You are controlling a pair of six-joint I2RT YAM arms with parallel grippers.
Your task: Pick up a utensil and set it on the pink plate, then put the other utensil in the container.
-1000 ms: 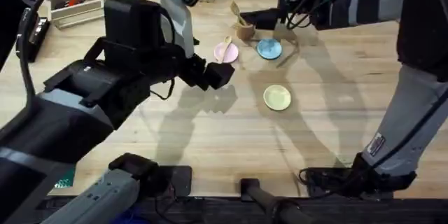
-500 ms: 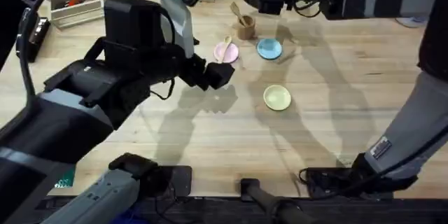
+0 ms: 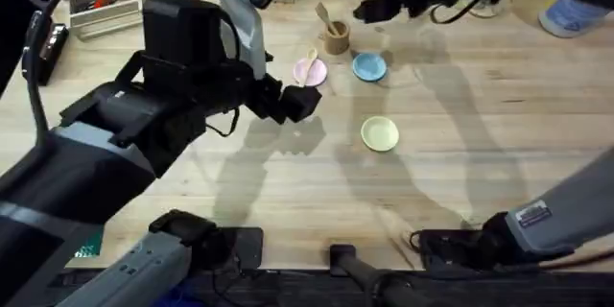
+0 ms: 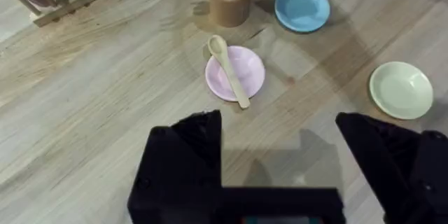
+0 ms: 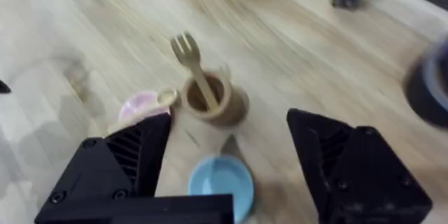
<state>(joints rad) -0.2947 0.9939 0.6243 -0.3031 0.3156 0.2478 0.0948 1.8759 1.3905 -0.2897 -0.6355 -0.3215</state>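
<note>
Overhead view: we see the wooden worktop with the pink plate near its centre, the utensil lying across it with its rounded end over the far rim. Just beyond stands the container, the other utensil upright inside it. A light blue plate lies beside the container and a pale yellow plate sits nearer the bases. The left gripper hangs close to the pink plate on its near left side; we cannot tell its finger spacing from here. The right gripper hovers at the far edge, just right of the container.

Left wrist view: we see what the overhead angle hides, namely the left gripper with fingers well apart and nothing between them. The utensil rests on the pink plate, its handle tip past the rim. The container, light blue plate and pale yellow plate also appear.

Right wrist view: we see the right gripper spread wide and empty above the light blue plate. Here the tines of the other utensil are plain, pointing up out of the container; the pink plate lies beside it.
</note>
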